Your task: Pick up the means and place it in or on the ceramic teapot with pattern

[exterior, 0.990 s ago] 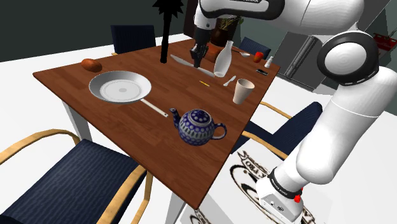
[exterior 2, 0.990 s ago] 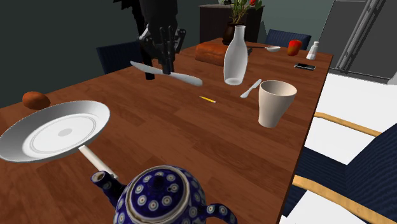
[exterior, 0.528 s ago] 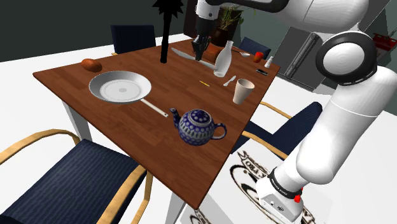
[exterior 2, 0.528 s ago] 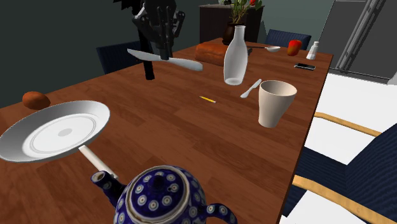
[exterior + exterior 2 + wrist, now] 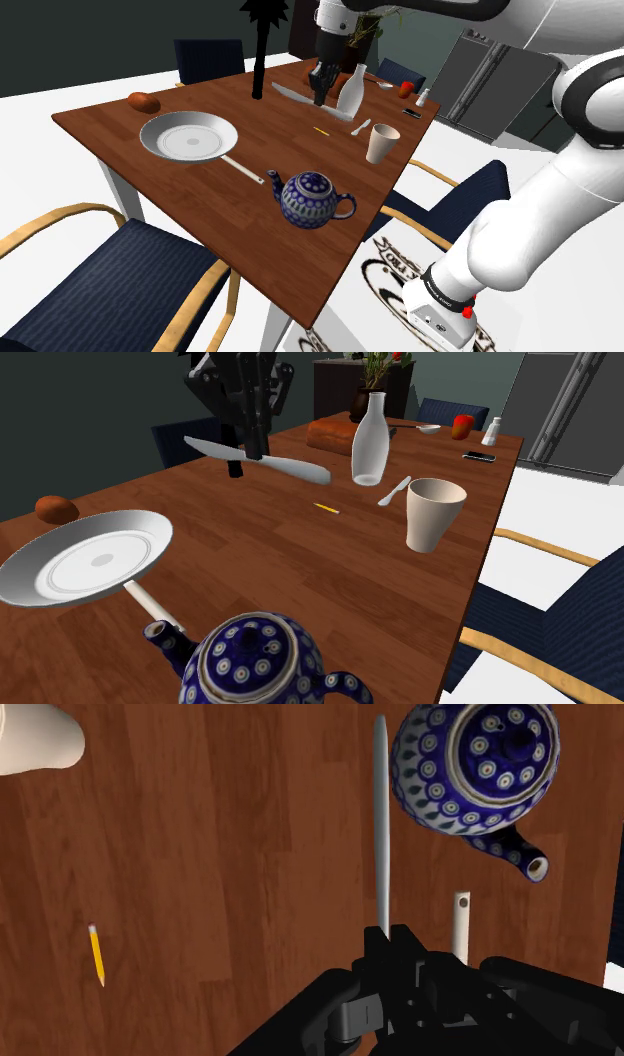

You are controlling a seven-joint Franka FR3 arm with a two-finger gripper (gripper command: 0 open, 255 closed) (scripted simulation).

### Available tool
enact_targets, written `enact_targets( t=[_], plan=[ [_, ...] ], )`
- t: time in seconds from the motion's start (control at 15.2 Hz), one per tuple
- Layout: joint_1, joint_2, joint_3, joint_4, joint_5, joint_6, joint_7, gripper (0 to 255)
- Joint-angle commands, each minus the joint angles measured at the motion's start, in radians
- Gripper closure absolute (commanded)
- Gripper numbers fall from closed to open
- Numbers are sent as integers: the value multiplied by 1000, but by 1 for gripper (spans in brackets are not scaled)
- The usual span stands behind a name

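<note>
Gripper: your gripper [image 5: 255,450] is clamped on the knife [image 5: 300,466] near the middle of its length, so both ends stick out past the fingers.
Knife: it hangs in the air, clear of the table [image 5: 100,125], above the stretch between the pencil and the pan's handle.
Knife tilt: in the second exterior view the end toward that view's right sits a little lower than the other, so expect it to touch first.
Teapot: the blue patterned teapot [image 5: 310,197] stands upright with its lid on, close to the table edge that faces the stand, near the table's front corner in the shoulder view.
Key relation: in the wrist view the knife's visible half runs straight out from the fingers and ends alongside the teapot's body. The pot therefore looks to lie out along the knife's long axis and slightly off to one side, lower down.
Next move: you probably need to travel toward the stand-side edge, roughly along the knife's length, then descend over the lid.
Placement: with the lid on, I judge the knife must rest across the top, not go inside.
Risk: a long knife on a rounded lid may slide off.
Neighbours: the pan [image 5: 188,137] has its handle end near the spout, and the cup [image 5: 380,143] stands off to one side of your path.
</note>
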Motion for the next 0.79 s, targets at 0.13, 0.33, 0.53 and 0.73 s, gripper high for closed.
enact_targets(
  t=[0.13,0.33,0.53,0.73],
  plan=[
    [31,-117,34,-122,16,5,63,255],
    [53,-197,62,-195,33,1,110,255],
    [77,-270,93,-257,54,-9,159,255],
    [102,-338,126,-308,79,-22,210,255]
  ],
)
